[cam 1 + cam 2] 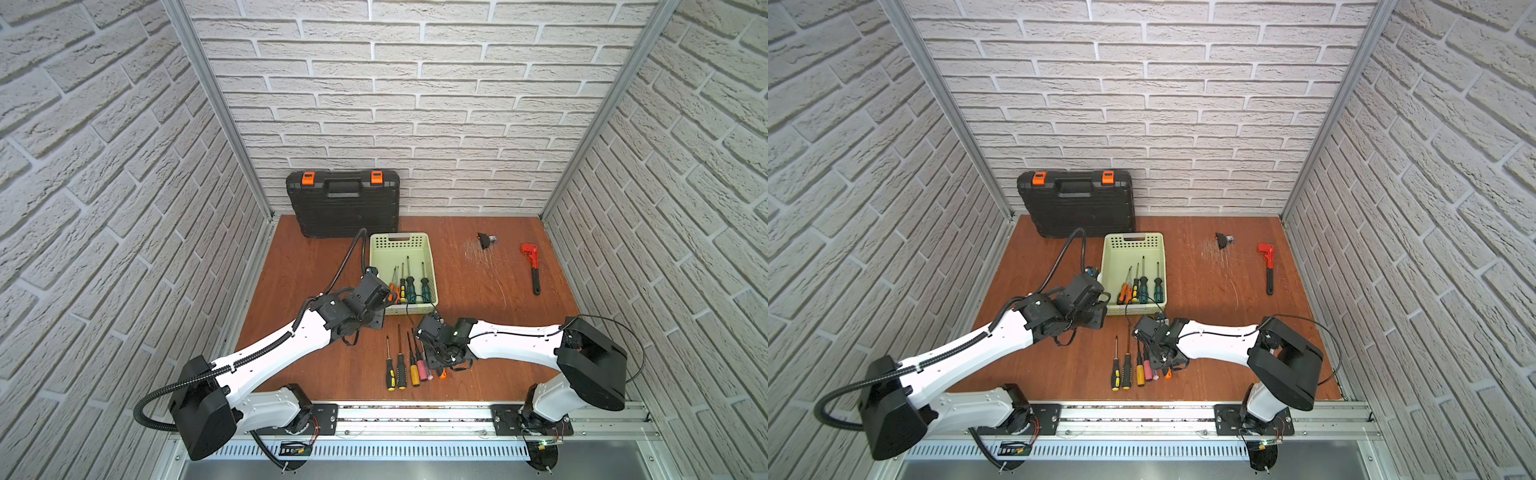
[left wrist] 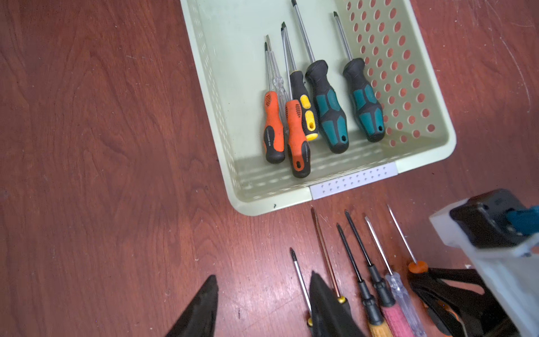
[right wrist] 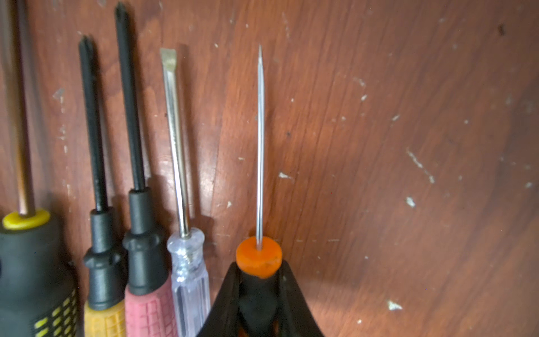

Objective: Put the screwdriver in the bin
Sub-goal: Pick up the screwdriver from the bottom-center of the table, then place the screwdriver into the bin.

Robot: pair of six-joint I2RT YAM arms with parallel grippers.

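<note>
The right claw (image 3: 258,280) is clamped on the black neck of a screwdriver (image 3: 259,256), just behind its orange collar, with the thin shaft pointing straight out ahead. From the wrist view it is hard to say whether the tool is touching the table (image 3: 408,146) or just off it. This screwdriver is the right-hand end of a row (image 3: 140,262) of five more lying side by side, the clear-handled one closest to it. In both top views the row sits just in front of the bin (image 1: 415,239), with the claw low over its right end.

The left claw (image 2: 262,309) stands partly open with nothing between its fingers (image 2: 201,306), above bare table beside the row's left end and near the bin's front left corner. Six drivers (image 2: 329,108) lie inside the bin, handles toward the arms.

A toolcase (image 1: 343,208) leans on the back wall behind the bin. A red wrench (image 1: 532,266) lies well off to the right.
</note>
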